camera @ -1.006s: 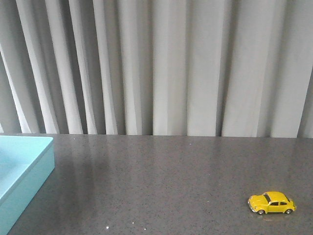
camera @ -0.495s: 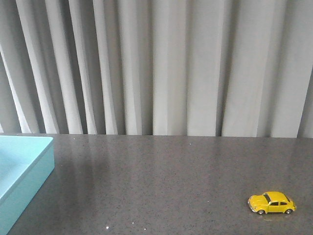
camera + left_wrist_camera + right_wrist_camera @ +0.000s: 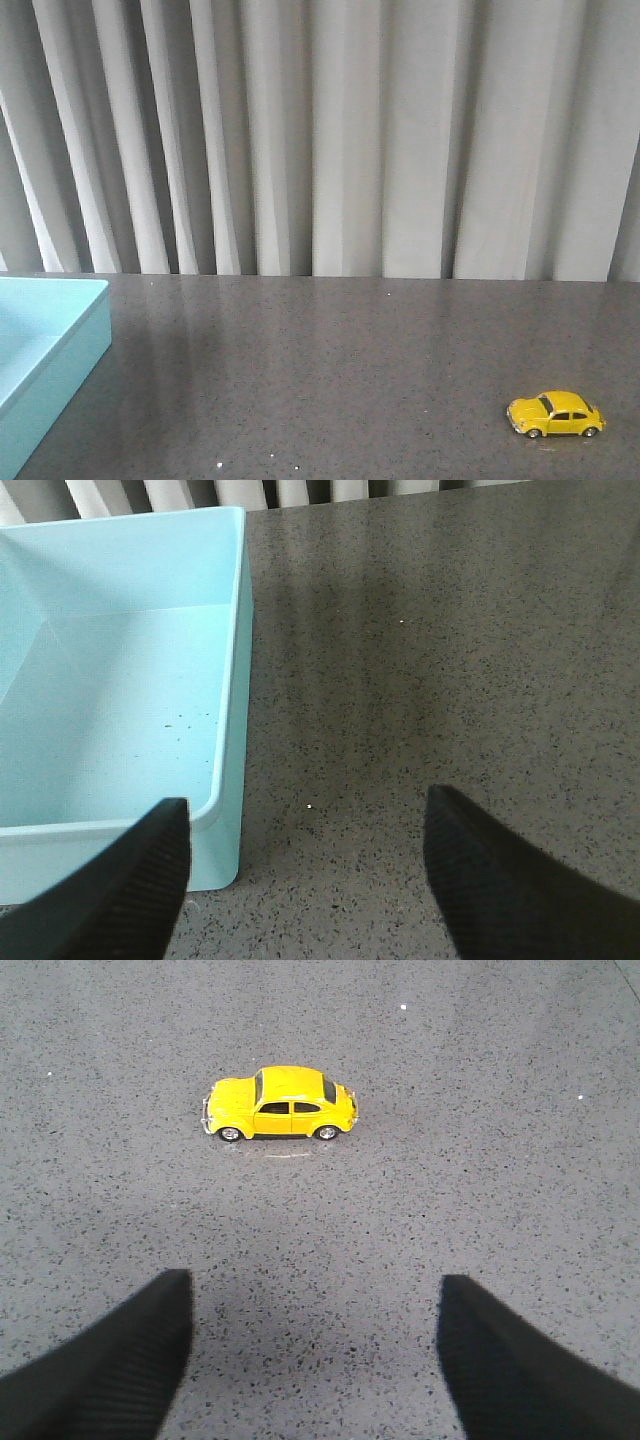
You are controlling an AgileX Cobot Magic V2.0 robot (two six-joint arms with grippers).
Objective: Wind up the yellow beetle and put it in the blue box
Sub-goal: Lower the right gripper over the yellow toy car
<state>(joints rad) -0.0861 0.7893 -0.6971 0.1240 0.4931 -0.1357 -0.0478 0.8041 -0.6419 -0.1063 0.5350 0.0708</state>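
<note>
The yellow beetle stands on its wheels near the right end of the table's near edge, well apart from the blue box at the left end. My right claw hovers over bare table with its fingers spread wide and nothing between them; the toy car lies ahead of it, beyond the fingertips and a little toward one finger. Its long axis runs across my reach, so the fingers face bumper and tail, not the doors. My left claw, also wide and empty, hangs by the box's corner. The right arm is nearer, so I judge the pick-up falls to it.
</note>
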